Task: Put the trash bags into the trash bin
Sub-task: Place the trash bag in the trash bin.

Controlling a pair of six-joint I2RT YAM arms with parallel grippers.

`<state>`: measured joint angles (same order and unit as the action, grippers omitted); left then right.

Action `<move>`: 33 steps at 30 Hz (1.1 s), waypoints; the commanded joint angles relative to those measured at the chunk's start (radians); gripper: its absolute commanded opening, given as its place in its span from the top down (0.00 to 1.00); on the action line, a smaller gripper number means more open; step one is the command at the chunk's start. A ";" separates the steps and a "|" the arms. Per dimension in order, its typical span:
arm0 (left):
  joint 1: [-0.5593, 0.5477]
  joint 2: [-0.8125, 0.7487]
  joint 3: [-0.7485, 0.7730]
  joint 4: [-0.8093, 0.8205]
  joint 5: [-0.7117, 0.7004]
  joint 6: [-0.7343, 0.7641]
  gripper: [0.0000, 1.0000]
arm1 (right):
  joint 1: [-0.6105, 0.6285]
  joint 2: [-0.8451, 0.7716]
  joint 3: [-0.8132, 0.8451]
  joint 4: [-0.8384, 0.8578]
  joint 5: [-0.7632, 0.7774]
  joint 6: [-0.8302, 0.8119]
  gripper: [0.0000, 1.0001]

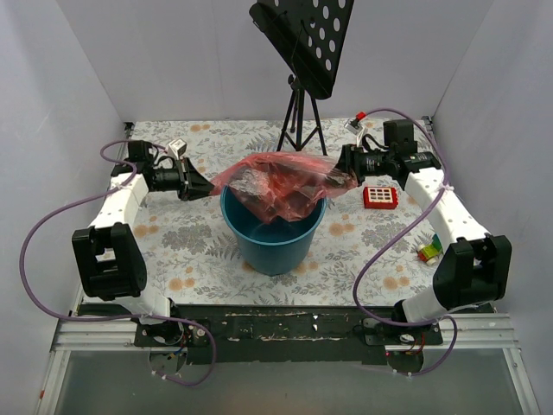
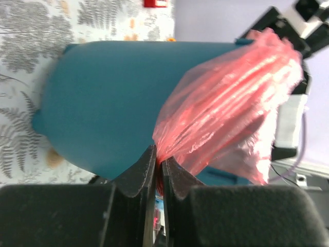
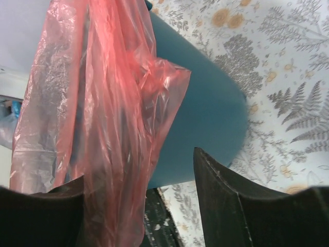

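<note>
The trash bag [image 1: 276,177], a thin translucent red film, is stretched across the top of the teal trash bin [image 1: 275,242] in the middle of the table. My left gripper [image 1: 210,185] holds the bag's left corner. In the left wrist view its jaws [image 2: 159,162] pinch the red film [image 2: 231,103] in front of the bin's wall [image 2: 108,103]. My right gripper [image 1: 343,169] is at the bag's right end. In the right wrist view its jaws [image 3: 136,170] stand wide apart, and the bag [image 3: 103,103] hangs against the left finger only, beside the bin [image 3: 205,113].
A red square toy with white buttons [image 1: 380,197] lies right of the bin, below my right arm. A black music stand on a tripod [image 1: 301,121] stands behind the bin. A small coloured object [image 1: 429,252] lies near the right edge. White walls enclose the floral table.
</note>
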<state>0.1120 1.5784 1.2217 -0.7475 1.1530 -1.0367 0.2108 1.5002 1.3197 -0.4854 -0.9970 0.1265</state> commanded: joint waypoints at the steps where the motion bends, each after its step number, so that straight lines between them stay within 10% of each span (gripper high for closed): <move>1: 0.043 -0.052 0.001 -0.090 0.253 0.021 0.94 | -0.010 -0.075 -0.036 0.059 -0.061 0.096 0.40; 10: 0.113 -0.047 -0.014 -0.395 0.349 0.276 0.92 | -0.019 -0.095 -0.112 0.037 -0.094 0.088 0.27; 20: 0.127 -0.053 0.012 -0.619 0.194 0.492 0.72 | -0.028 -0.176 -0.042 -0.036 0.291 -0.111 0.18; 33: 0.170 -0.178 0.225 -0.399 0.014 0.534 0.49 | -0.028 -0.340 -0.082 0.208 0.527 -0.174 0.16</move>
<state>0.2745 1.4532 1.3312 -1.2858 1.2346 -0.5316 0.1890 1.1568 1.2297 -0.3279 -0.6125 0.0128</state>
